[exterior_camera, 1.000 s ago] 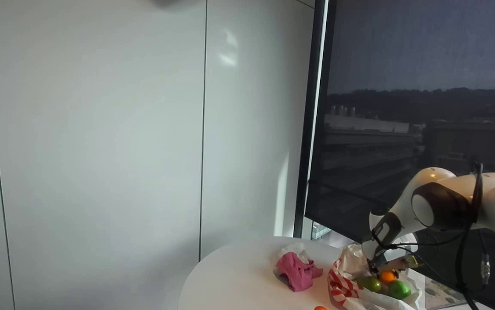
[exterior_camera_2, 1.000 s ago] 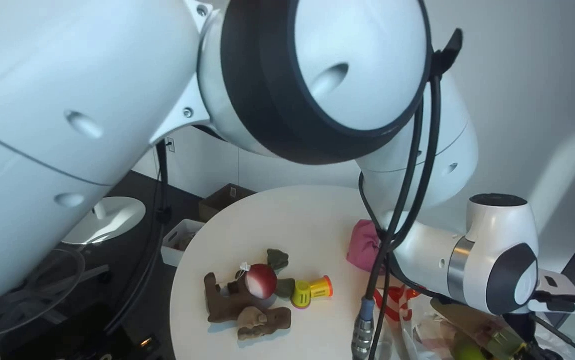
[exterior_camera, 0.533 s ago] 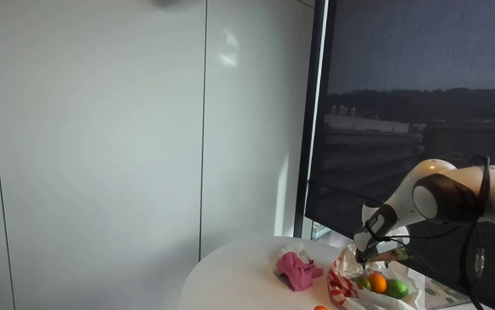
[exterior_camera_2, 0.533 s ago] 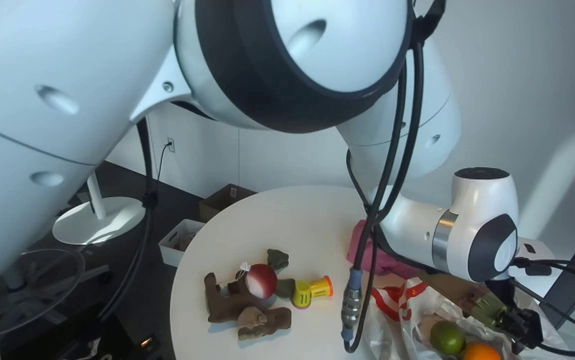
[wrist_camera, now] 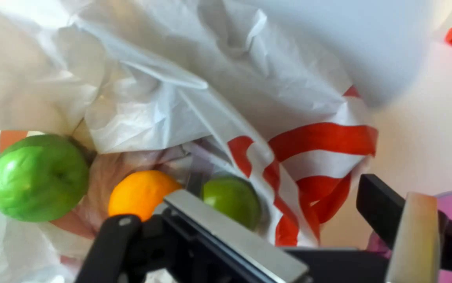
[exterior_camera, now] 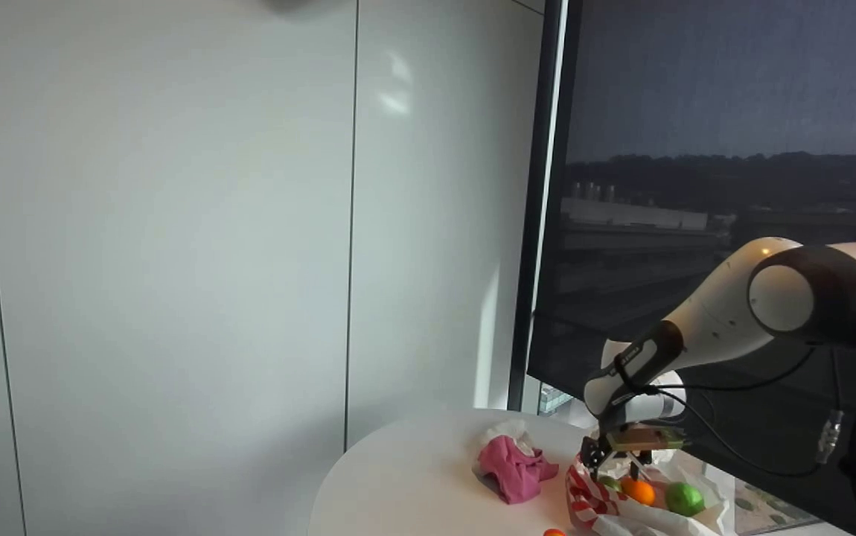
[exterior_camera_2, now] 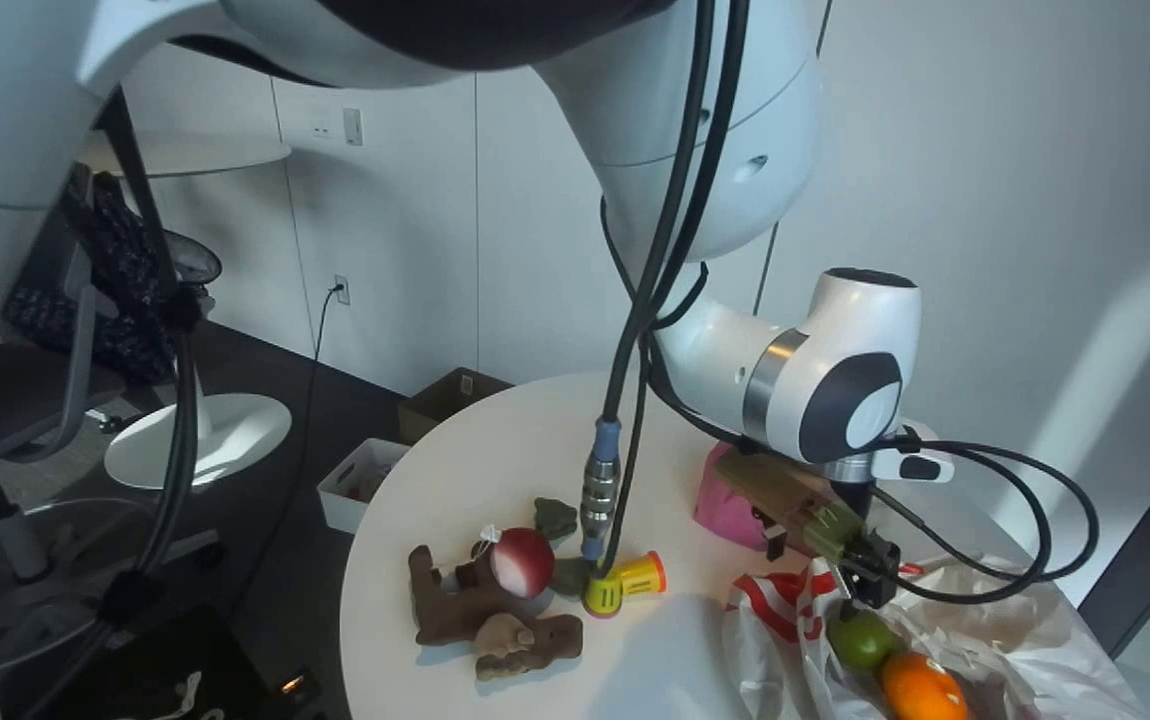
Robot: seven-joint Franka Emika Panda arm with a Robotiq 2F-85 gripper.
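While the gripper [wrist_camera: 289, 200] is hovering over the red-striped bag [wrist_camera: 324, 137], its jaws are standing apart, and the orange [wrist_camera: 143, 194] is lying inside the bag between two green fruits [wrist_camera: 37, 179].

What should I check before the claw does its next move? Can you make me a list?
1. Claw open: ok, its fingers are wide apart.
2. Claw empty: ok, nothing is gripped between them.
3. Orange inside the bag: ok, it lies there next to a dark green fruit.
4. Orange between the fingers: not ok, in the wrist view it sits off to one side.
5. Claw clear of the bag: cannot tell, they overlap in both exterior views.
6. Pink cloth apart from the bag: ok, some table shows between them.
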